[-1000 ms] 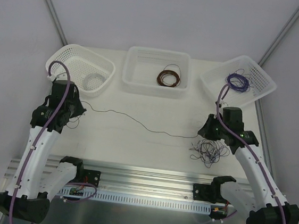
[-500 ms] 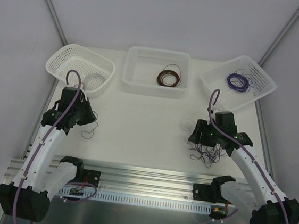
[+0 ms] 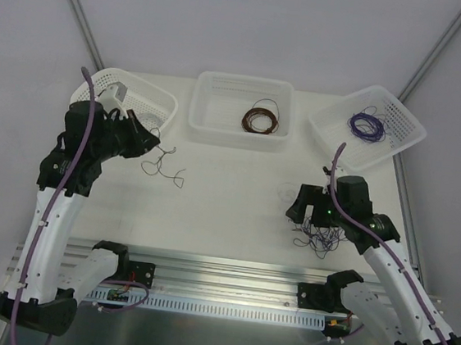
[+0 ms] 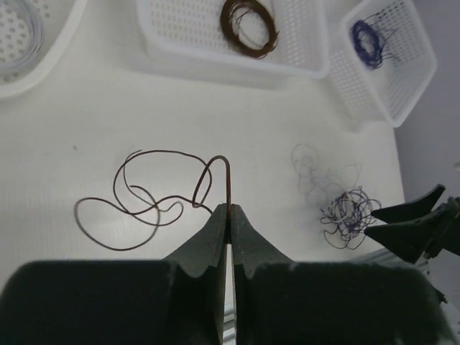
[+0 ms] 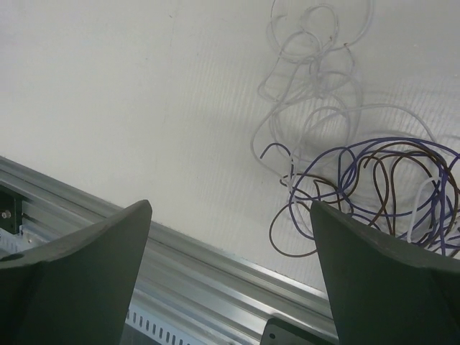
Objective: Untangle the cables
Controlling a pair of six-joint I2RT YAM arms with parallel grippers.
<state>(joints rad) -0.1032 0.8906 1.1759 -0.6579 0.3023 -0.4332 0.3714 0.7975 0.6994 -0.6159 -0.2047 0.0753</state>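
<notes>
The table (image 3: 230, 172) carries three white baskets (image 3: 244, 80) along its 12 o'clock edge. At 10 o'clock the left jaws are pinched tight on one brown strand (image 4: 144, 201), its loops hanging loose. The right jaws gape wide, holding nothing, just beside the cables (image 5: 374, 187) clumped at 4 o'clock.

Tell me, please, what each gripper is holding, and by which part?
Left gripper pinches a loose brown cable near one end; right gripper is open, holding nothing, by the tangled clump.
</notes>
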